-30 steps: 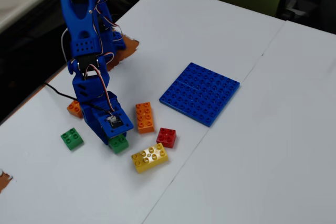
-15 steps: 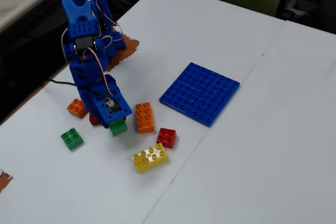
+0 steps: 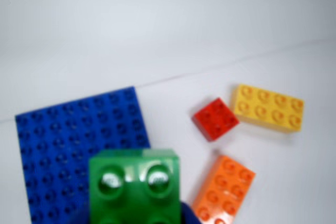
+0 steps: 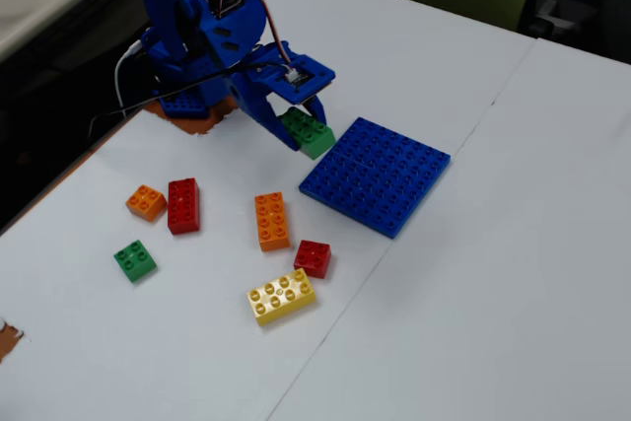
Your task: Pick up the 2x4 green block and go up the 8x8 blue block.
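My blue gripper [image 4: 304, 130] is shut on the 2x4 green block [image 4: 309, 134] and holds it in the air just left of the 8x8 blue block [image 4: 377, 175], near its left corner. In the wrist view the green block [image 3: 134, 184] fills the bottom centre, its studs facing the camera, with the blue baseplate [image 3: 63, 140] behind and to its left. My fingers are mostly hidden behind the block in the wrist view.
In the fixed view an orange 2x4 brick [image 4: 272, 221], a small red brick [image 4: 313, 257] and a yellow 2x4 brick [image 4: 282, 296] lie below the baseplate. A red 2x4 brick [image 4: 183, 205], a small orange brick [image 4: 146, 202] and a small green brick [image 4: 135, 261] lie further left.
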